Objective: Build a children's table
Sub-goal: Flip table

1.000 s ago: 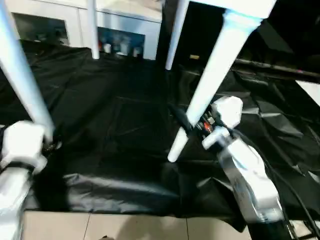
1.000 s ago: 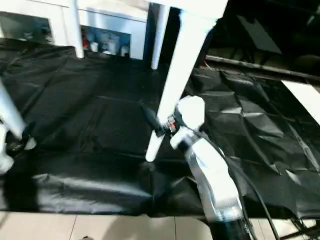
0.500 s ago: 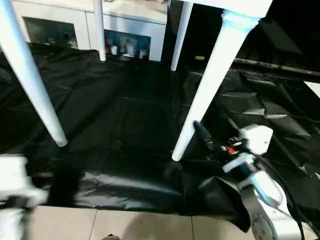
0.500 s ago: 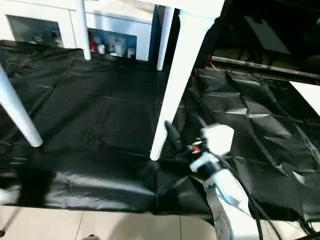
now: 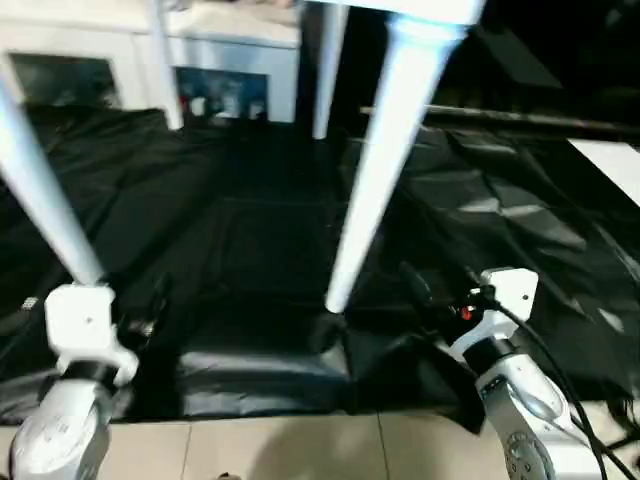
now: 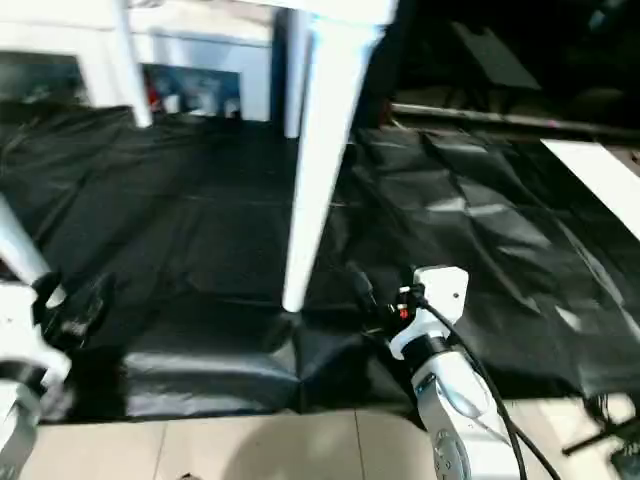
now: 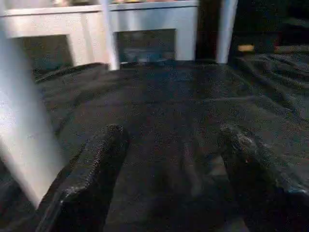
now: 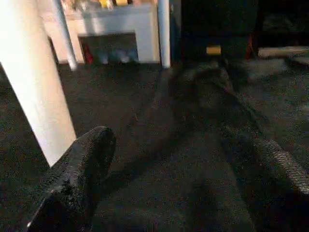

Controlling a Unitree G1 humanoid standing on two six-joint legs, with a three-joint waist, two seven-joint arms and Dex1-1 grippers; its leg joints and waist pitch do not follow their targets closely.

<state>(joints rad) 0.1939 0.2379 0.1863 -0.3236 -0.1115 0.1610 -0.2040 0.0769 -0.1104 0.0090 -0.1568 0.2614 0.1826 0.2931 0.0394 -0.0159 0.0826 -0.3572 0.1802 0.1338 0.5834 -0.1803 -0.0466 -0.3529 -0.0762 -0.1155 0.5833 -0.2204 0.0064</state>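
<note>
Table legs dominate the head views: the children's table [image 5: 420, 10] stands upright on the black sheet [image 5: 250, 230], its white top cut off by the upper edge of the frame and all four tubular legs reaching down to the sheet. The near right leg [image 5: 375, 170] runs from the upper middle of the frame down and slightly left, its foot resting on the sheet at centre; the near left leg [image 5: 45, 200] slants in from the upper left edge to end at middle left, and the two far legs stand small at upper centre before a white cabinet [image 5: 230, 60]. The right gripper [image 5: 420, 292] hovers in the lower right, just to the right of the near right leg's foot and apart from it, fingers spread with nothing between them; in its wrist view that leg [image 8: 38, 87] stands beside one finger [image 8: 82, 164], outside the gap. The left gripper [image 7: 169, 159] is likewise spread wide and empty, its wrist view showing the near left leg [image 7: 24, 130] just beside one black finger [image 7: 91, 169], not between the two. Judging from this, the build looks essentially complete. If either leg were to be grasped again, each lies to the left and forward of its own gripper, long axis steeply upright, so a level approach with fingers straddling the tube would suit; the right arm is the nearer one for the centre leg.
</note>
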